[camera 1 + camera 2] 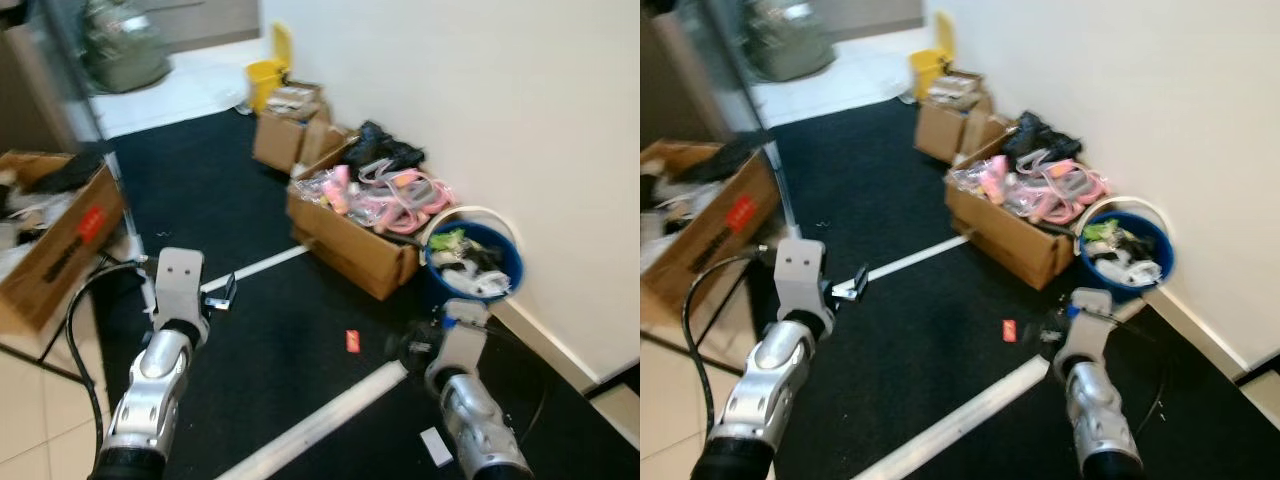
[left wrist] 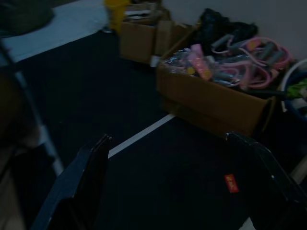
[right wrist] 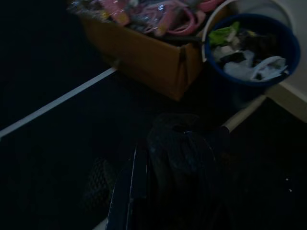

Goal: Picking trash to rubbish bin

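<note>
A blue rubbish bin [image 1: 503, 268] with a white rim stands against the wall and holds several pieces of trash. My right gripper [image 1: 412, 346] hovers low over the black carpet just in front of it, shut on a crumpled black piece of trash [image 3: 181, 152]. A small red scrap [image 1: 352, 341] lies on the carpet to the left of that gripper. My left gripper [image 1: 226, 292] is held out over the carpet further left, open and holding nothing, and its fingers [image 2: 86, 177] stand wide apart. A white scrap [image 1: 435, 446] lies beside my right arm.
A cardboard box [image 1: 352, 245] full of pink and black items sits left of the bin. More boxes [image 1: 282, 135] and a yellow bin [image 1: 266, 78] line the wall further back. A large open box [image 1: 60, 245] stands at my left. White tape lines [image 1: 330, 410] cross the carpet.
</note>
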### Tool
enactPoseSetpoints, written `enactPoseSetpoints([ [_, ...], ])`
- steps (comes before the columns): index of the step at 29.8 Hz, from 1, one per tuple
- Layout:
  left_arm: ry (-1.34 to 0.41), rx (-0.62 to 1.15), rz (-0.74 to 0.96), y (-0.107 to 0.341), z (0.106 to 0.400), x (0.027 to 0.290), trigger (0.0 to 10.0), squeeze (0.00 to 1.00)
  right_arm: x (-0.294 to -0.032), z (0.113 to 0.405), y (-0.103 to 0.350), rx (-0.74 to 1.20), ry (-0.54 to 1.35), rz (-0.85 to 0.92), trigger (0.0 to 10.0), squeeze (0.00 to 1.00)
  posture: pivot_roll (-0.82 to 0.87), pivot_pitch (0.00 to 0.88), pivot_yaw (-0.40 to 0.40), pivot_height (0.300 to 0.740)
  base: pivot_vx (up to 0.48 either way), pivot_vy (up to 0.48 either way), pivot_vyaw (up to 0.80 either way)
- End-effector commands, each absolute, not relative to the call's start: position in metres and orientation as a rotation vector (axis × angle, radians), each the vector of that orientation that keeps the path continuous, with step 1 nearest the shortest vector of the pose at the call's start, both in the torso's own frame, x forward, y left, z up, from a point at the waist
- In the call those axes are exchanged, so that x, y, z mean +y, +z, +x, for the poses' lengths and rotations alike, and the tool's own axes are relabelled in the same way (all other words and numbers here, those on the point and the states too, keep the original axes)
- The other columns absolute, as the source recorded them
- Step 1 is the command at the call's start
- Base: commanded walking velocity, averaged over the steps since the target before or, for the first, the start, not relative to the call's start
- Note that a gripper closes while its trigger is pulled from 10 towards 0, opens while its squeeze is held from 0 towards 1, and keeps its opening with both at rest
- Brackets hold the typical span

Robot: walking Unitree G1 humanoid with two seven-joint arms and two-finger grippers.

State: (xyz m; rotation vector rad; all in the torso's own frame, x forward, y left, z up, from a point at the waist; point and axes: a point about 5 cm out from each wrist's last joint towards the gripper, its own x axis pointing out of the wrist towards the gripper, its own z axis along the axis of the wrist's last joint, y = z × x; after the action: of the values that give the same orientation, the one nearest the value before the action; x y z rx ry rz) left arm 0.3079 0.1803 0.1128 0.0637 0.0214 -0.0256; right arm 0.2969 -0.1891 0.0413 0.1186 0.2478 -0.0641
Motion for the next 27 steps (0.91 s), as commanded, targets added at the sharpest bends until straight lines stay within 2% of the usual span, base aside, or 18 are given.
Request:
enactPoseSetpoints([
  [1,-0.011,0.063,0.076,0.1042,0.3045,0.1873,10.0,0.0,-0.1816,0.2923,0.0333,0.279,-0.057,0.135,10.0,0.0,0.03,0.138,0.041,0.74,0.39,0.0,-0.71],
  [11,-0.019,0.063,0.081,0.104,0.3039,0.1872,10.0,0.0,-0.1813,0.2906,0.0321,0.279,-0.062,0.144,10.0,0.0,0.04,0.129,0.043,0.74,0.387,0.0,-0.71],
  [27,-0.014,0.072,0.078,0.1004,0.2976,0.1875,10.0,0.0,-0.1758,0.2951,0.039,0.245,-0.023,0.132,10.0,0.0,0.04,0.122,0.037,0.74,0.386,0.0,0.0],
])
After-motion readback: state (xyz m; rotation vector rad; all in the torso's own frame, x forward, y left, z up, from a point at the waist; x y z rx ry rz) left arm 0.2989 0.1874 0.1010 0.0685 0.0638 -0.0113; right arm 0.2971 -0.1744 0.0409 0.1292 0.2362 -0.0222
